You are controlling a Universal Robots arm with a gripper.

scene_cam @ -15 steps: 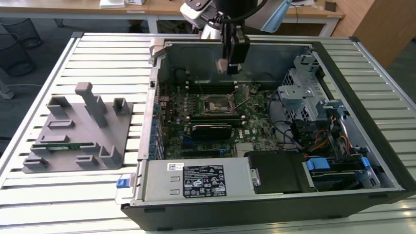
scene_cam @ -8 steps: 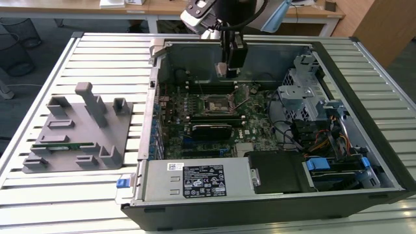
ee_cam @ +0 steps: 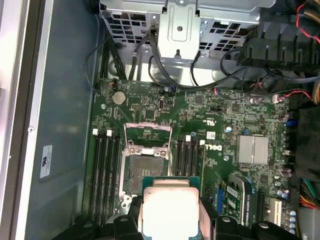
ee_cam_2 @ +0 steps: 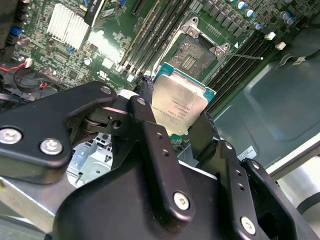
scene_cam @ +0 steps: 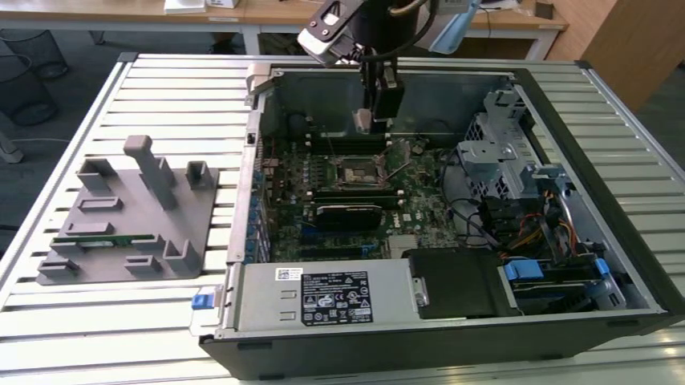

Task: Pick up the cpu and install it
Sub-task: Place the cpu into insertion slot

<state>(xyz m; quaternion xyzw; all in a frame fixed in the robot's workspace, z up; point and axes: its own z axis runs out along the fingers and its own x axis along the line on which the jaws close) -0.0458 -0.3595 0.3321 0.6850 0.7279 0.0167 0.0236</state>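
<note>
In the exterior view the gripper (scene_cam: 374,120) hangs inside the open computer case (scene_cam: 631,265), which lies on the slatted metal bench (scene_cam: 160,80). It is clenched on the cpu (scene_cam: 363,122), a small pale plate carried clear of the green motherboard (scene_cam: 428,212). The black socket (scene_cam: 354,170) with its metal frame lies under and slightly nearer the camera than the gripper, apart from it. Well off toward the exterior view's left, the grey plastic fixture (scene_cam: 123,216) sits on the bench with a thin green memory stick (scene_cam: 102,238) lying in it.

In the second wrist view the cpu (ee_cam_2: 177,107) is pinched by its edges between two black, bolted fingers (ee_cam_2: 150,130). Its top is flat, matte silvery-grey metal, and a thin teal rim shows round it. The chip is square, so it has no long axis. It looks tilted against the board here, though that may be the viewing angle. The socket (ee_cam_2: 192,55) lies just beyond its far corner, not touched, contact field exposed inside a shiny steel frame.

In the first wrist view the cpu (ee_cam: 170,210) hangs just beside the socket (ee_cam: 145,170). It overlaps one socket corner and sits off to one side, not squarely over it. Dark memory slots (ee_cam: 105,170) flank the socket, and a ribbed silver heat sink (ee_cam: 254,149) stands well apart.
</note>
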